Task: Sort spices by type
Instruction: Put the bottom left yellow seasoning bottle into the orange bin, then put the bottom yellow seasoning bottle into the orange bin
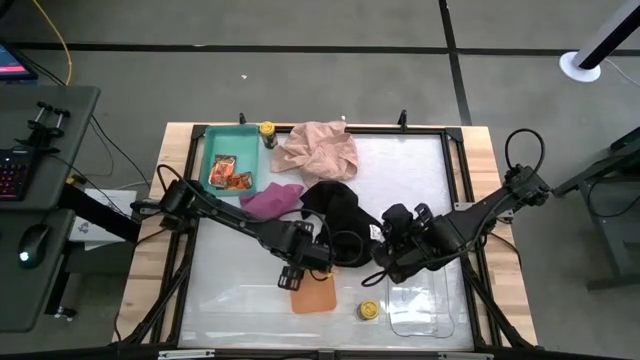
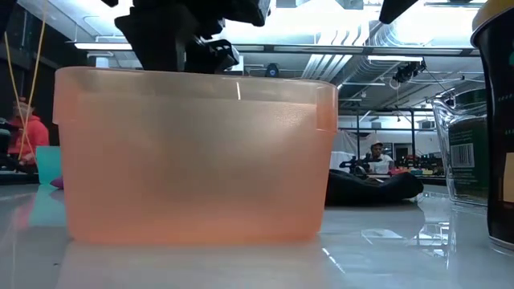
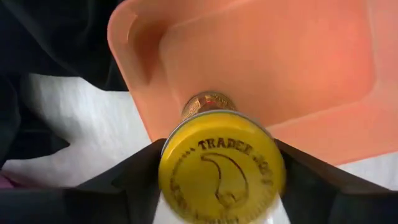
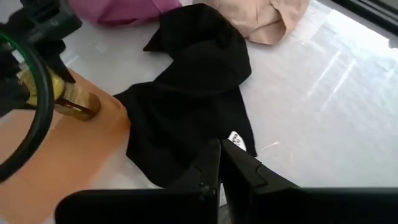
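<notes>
The left gripper [image 3: 217, 186] has its dark fingers [image 3: 134, 180] spread just wide enough to clamp a small round glass jar with a yellow lid [image 3: 219, 173], holding it over the translucent orange plastic tray [image 3: 298, 56] just ahead of the fingertips. The lid's embossed lettering reads "TRADER JOE'S". The right gripper [image 4: 219, 163] hovers with fingers pressed together, empty, beside the crumpled black cloth [image 4: 193, 93].
</notes>
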